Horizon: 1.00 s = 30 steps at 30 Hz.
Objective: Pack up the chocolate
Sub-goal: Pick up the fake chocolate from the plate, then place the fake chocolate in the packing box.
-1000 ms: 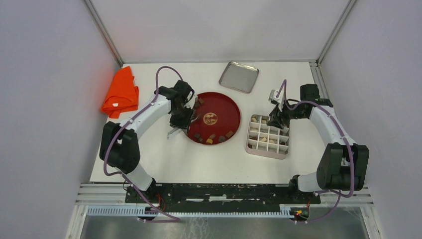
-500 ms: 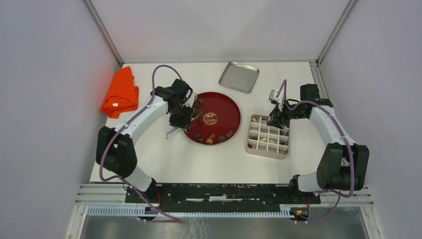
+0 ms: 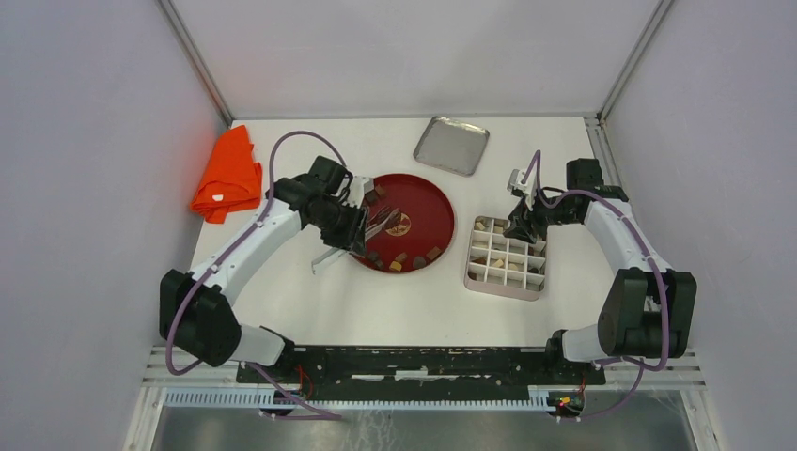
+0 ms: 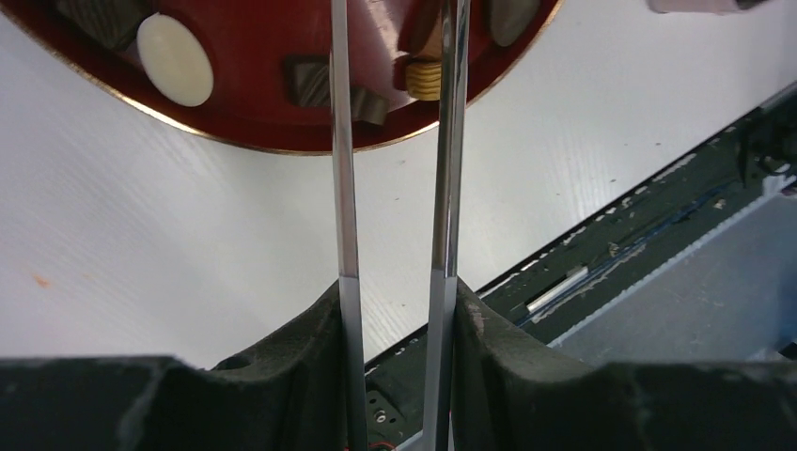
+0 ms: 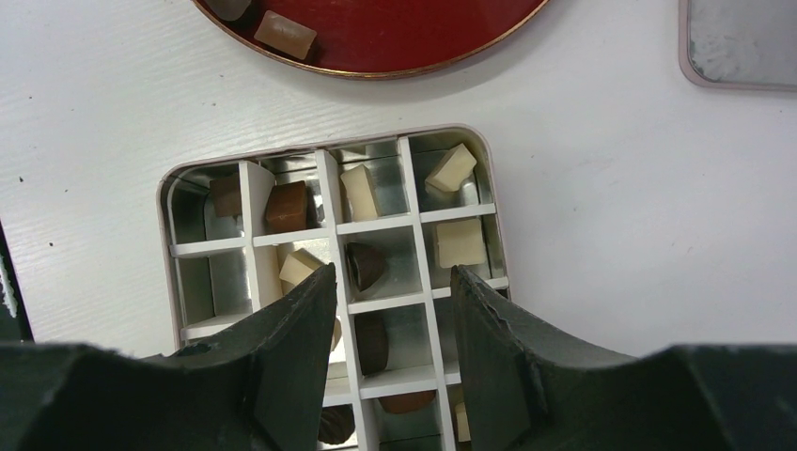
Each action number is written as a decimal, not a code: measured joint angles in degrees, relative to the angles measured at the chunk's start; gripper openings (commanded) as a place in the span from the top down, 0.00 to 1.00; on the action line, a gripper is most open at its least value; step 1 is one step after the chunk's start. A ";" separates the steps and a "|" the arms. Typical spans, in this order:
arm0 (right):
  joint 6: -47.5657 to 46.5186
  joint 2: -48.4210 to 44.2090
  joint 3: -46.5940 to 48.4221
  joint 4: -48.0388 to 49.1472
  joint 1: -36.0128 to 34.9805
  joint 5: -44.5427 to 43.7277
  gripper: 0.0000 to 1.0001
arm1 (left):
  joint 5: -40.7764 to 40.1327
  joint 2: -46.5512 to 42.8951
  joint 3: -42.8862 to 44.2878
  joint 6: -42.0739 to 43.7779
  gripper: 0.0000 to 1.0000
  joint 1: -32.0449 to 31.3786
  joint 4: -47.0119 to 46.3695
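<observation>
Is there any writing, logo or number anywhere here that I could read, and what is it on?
No text can be read in any view.
The gold round emblem at the centre of the red plate: too small to read.
The white patch on the orange cloth: too small to tell whether it bears writing.

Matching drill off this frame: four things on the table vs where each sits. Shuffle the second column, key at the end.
Things
1. orange cloth
2. metal tray
3. divided box
4. red plate

Places
A. directly under the open right gripper
B. far-left corner of the table
C. under the tweezers clamped in the left gripper
D. far edge, behind the plate

Pairs: 1-B, 2-D, 3-A, 4-C
</observation>
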<state>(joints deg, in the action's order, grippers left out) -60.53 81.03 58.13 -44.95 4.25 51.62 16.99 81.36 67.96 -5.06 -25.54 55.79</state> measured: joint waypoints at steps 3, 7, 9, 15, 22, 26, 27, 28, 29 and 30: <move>0.02 0.07 0.00 0.02 0.00 0.02 0.46 | 3.52 -2.08 -0.04 0.00 0.98 -0.44 -1.14; 0.48 0.04 0.00 0.48 0.00 0.00 0.46 | 7.61 -4.87 -0.17 0.00 0.98 -3.06 -2.99; 0.76 0.04 0.00 0.92 0.04 0.00 0.46 | 9.05 -5.97 -0.33 0.00 0.98 -5.18 -4.15; 5.29 -0.85 -0.83 5.35 1.64 -1.22 0.45 | 11.17 -7.54 -1.53 -0.46 0.98 -14.25 -8.48; 12.92 -4.20 -4.28 13.20 5.16 -3.63 0.45 | 11.67 -6.64 -2.91 -2.82 0.98 -23.67 -14.05; 14.32 -4.26 -4.28 14.93 5.42 -3.76 0.45 | 10.93 -3.13 -2.89 -4.59 0.98 -28.02 -17.42; 14.49 -4.26 -4.28 15.15 5.42 -3.78 0.45 | 10.12 -1.73 -2.82 -4.79 0.98 -29.27 -18.05; 14.64 -4.26 -4.28 15.30 5.46 -3.78 0.45 | 9.64 -0.59 -2.75 -4.92 0.98 -30.03 -18.43; 14.71 -4.26 -4.28 15.39 5.51 -3.74 0.45 | 8.72 0.87 -2.54 -5.29 0.98 -31.08 -18.64; 14.80 -4.26 -4.28 15.47 5.53 -3.74 0.45 | 8.07 2.25 -2.25 -5.53 0.98 -31.82 -18.67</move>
<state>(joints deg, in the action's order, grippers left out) -45.74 76.77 53.84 -29.47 9.78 47.88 25.06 83.61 65.71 -10.59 -57.36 37.12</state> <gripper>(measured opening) 0.550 0.433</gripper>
